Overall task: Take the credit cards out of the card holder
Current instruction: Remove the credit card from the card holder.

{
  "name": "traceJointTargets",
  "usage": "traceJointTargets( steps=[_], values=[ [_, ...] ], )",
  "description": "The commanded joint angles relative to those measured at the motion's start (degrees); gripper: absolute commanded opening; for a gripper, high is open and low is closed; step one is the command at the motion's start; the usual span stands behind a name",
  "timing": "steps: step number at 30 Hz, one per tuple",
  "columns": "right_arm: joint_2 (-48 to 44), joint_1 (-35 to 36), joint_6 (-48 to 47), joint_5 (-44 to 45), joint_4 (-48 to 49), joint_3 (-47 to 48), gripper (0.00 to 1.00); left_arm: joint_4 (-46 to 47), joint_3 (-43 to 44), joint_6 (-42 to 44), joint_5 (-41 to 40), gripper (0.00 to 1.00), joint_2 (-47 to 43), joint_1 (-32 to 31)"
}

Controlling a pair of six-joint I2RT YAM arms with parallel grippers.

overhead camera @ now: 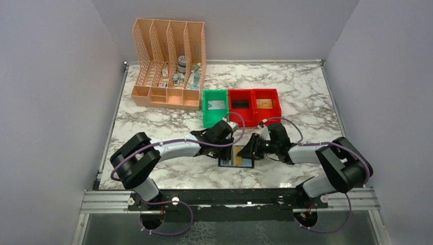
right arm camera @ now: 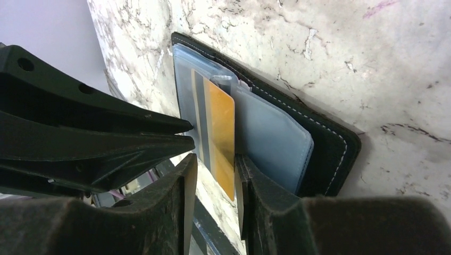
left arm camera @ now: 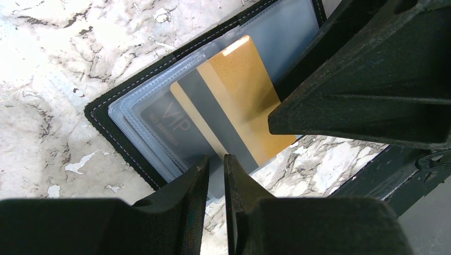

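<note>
Marble tabletop, near edge. Card holder: lying open and flat, just ahead of the left gripper, whose fingers are nearly closed at the clear sleeve's edge; whether they pinch it cannot be told. Gold card: half out of the sleeve, long axis and black stripe running front to back, the right gripper's fingers parted about the free edge. Left wrist view alone shows a dark VIP card, sleeved.

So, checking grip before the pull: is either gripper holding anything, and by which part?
The left gripper is at the edge of the card holder's clear sleeve, fingers slightly apart, with no grip to be seen. The right gripper straddles the gold card's free edge, jaws apart, not gripping.
</note>
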Motion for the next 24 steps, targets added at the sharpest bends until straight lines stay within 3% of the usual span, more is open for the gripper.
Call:
traceJointTargets(
  steps=[1, 19, 24],
  values=[
    [2.18, -0.25, 1.87, -1.26, 6.31, -0.51, 0.33, -3.15, -0.29, 1.04, -2.26, 0.20, 0.17, -0.36],
    [9.48, -0.21, 4.76, -4.99, 16.51, -1.97, 0.24, -3.23, -0.21, 1.07, -2.16, 0.20, 0.34, -0.36],
    [8.00, -0.28, 4.61, -2.95, 14.25, -2.49, 0.11, -3.23, -0.53, 0.72, -2.32, 0.20, 0.01, -0.34]
  ],
)
